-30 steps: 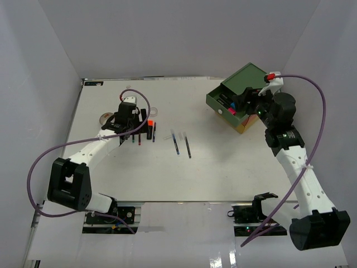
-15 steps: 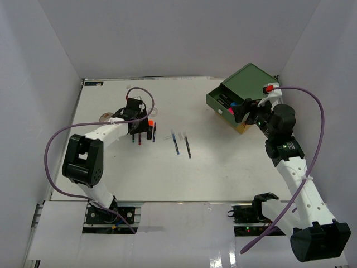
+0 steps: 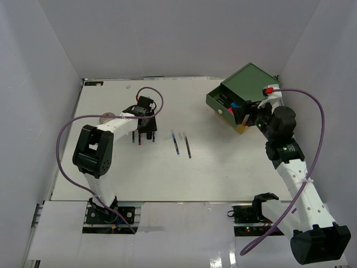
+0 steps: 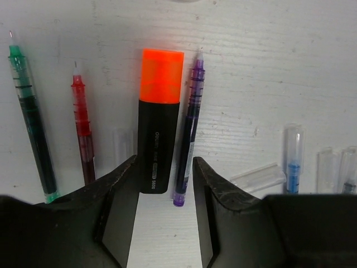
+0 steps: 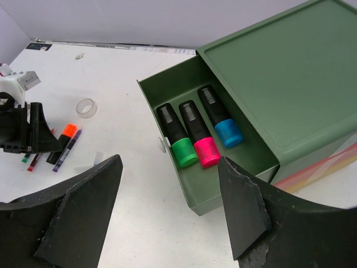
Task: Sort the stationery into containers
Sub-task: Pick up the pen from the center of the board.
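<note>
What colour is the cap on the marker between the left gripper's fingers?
Orange, on a black-bodied marker; clearest in the left wrist view.

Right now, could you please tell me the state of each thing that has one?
Top drawer, open, three capped markers inside.
Left gripper, partly closed around the orange marker, grip unclear.
Orange marker, capped, lying flat.
Purple pen, uncapped, lying beside it.
Right gripper, open, empty.

Lower end of red pen (image 4: pixel 81 125) hidden behind a left-gripper finger (image 4: pixel 111 215), blue pen (image 4: pixel 293 164) covered below by the opposite finger (image 4: pixel 226 223), clear cap (image 4: pixel 350 167) cut off beyond it, chest (image 5: pixel 279 72) cropped past a right-gripper finger (image 5: pixel 245 206), lower drawers (image 5: pixel 329 164) largely masked by it.
</note>
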Controlling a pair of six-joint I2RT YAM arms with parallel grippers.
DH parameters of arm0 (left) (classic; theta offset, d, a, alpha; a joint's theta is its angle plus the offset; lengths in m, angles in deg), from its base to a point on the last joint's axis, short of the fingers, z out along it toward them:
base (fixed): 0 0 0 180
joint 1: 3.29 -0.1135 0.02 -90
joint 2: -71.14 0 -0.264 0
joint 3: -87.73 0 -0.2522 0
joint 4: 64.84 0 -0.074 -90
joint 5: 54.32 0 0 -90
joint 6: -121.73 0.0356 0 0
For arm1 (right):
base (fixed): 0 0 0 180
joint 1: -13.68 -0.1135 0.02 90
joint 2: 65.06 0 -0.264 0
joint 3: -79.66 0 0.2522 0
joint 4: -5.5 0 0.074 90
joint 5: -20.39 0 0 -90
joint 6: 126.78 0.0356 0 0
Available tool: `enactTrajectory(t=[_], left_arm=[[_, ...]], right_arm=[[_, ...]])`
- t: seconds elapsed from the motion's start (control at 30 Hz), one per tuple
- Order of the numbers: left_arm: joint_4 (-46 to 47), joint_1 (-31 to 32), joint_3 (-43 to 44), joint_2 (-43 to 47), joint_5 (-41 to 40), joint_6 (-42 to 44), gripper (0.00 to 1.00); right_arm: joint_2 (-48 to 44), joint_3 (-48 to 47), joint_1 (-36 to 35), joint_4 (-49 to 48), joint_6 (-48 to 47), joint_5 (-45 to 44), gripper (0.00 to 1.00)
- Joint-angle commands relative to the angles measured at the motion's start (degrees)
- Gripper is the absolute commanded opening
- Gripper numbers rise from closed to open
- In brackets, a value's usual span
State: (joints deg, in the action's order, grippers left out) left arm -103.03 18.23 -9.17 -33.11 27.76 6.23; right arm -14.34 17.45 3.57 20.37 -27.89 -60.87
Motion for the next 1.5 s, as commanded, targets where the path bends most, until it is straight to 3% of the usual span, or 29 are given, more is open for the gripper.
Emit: enactTrajectory(t=[0.0, 0.47, 1.03, 1.17, 1.3, 1.47], left_arm=[[-1.4, -0.2, 2.6, -0.3, -1.7, -0.7, 0.52], [-2.5, -0.2, 4.2, -3.9, -2.2, -0.4, 0.44], [-3.6, -0.1, 5.1, -6.4, -2.5, -0.9, 0.51], [-3.8, 0.3, 5.5, -6.0, -2.8, -0.8, 0.45], [-3.9, 1.2, 6.3, -4.2, -3.5, -0.3, 0.29], [-3.7, 3.8, 8.2, 0.6, -3.9, 3.7, 0.22]], right_arm=[[-1.1, 0.5, 0.3, -2.9, -0.8, -0.6, 0.76], [-0.8, 0.5, 0.3, -2.9, -1.1, -0.7, 0.76], [-0.7, 0.6, 0.3, -3.0, -1.2, -0.6, 0.76], [-1.0, 0.7, 0.3, -3.0, -1.2, -0.4, 0.76], [-1.2, 0.5, 0.2, -2.9, -1.2, 0.3, 0.76], [-1.2, -0.1, 0.0, -2.6, -2.3, 3.4, 0.76]])
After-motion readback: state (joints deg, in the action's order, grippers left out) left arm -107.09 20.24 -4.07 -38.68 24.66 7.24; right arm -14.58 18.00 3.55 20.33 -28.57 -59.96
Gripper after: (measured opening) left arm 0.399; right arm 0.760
